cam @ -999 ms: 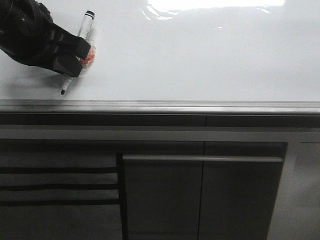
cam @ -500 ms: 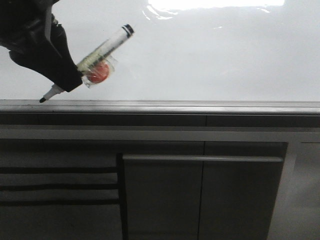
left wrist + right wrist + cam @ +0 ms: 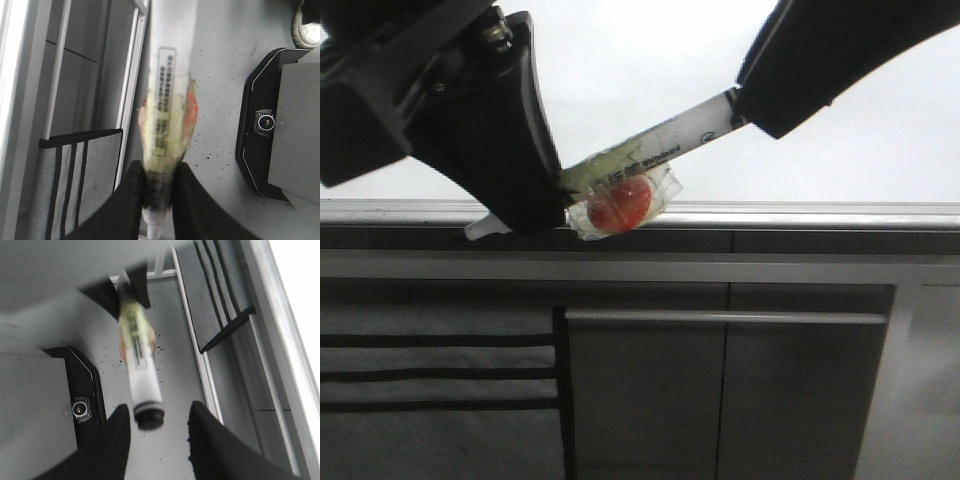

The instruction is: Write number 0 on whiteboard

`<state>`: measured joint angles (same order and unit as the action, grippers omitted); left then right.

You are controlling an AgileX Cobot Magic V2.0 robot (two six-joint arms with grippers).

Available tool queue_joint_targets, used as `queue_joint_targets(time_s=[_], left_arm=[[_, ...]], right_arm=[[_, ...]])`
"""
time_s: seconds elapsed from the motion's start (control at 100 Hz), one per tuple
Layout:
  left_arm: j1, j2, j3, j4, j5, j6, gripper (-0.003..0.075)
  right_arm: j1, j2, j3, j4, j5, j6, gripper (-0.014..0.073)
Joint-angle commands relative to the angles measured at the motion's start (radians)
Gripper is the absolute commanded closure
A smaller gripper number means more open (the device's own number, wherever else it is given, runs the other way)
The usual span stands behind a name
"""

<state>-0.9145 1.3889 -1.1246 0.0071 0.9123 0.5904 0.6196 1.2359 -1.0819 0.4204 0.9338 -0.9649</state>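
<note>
My left gripper (image 3: 525, 205) is shut on the white marker (image 3: 670, 135) and holds it in the air over the front edge of the whiteboard (image 3: 650, 60). The marker has yellowish tape and a red piece (image 3: 620, 208) wrapped on its body. In the left wrist view the fingers (image 3: 131, 187) clamp the marker (image 3: 167, 85) near its tip end. My right gripper (image 3: 752, 108) is open, with the marker's black back end (image 3: 149, 419) between its fingers, not touching. The right gripper (image 3: 159, 412) is open in its wrist view too. No number 0 shows on the board.
The board's grey metal edge strip (image 3: 800, 213) runs across the front view. Grey cabinet fronts (image 3: 720, 390) and a dark striped panel (image 3: 430, 370) lie below it. The black robot base (image 3: 280, 125) on a grey floor shows in both wrist views (image 3: 80, 390).
My left gripper has lifted the marker off the board and swung it toward the camera, over the front edge. My right gripper has come in from the upper right around the marker's back end.
</note>
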Motion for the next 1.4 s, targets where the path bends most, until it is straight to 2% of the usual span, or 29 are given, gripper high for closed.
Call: queue_joint_targets(time_s=[0.0,0.37,0.62,0.85,1.119,1.329,1.389], left_arm=[[-0.012,-0.035,-0.035,-0.007,-0.028,0.002,0.0741],[-0.012,-0.035,-0.035,-0.007,-0.064,0.022,0.074],[-0.012,-0.035,-0.035,-0.014,-0.068,0.022,0.074],[-0.012,-0.035,-0.035,-0.014,-0.068,0.022,0.074],[-0.012,-0.035,-0.035,-0.014,-0.07,0.022,0.0741],[-0.012,-0.035,-0.035,-0.014,-0.1,0.02,0.0738],[-0.012,-0.035,-0.035,-0.014,-0.103,0.017,0.0714]], right_arm=[[0.018,0.005,-0.047,0.025,-0.03,-0.033,0.0346],[0.041,0.077,-0.047,0.137,-0.039,-0.143,0.0346],[0.041,0.101,-0.047,0.151,-0.062,-0.146,0.0351],[0.041,0.111,-0.047,0.147,-0.055,-0.146,0.0489],[0.041,0.111,-0.047,0.14,-0.054,-0.146,0.0584],[0.04,0.106,-0.047,0.14,-0.055,-0.146,0.0606],[0.04,0.094,-0.047,0.14,-0.059,-0.146,0.0606]])
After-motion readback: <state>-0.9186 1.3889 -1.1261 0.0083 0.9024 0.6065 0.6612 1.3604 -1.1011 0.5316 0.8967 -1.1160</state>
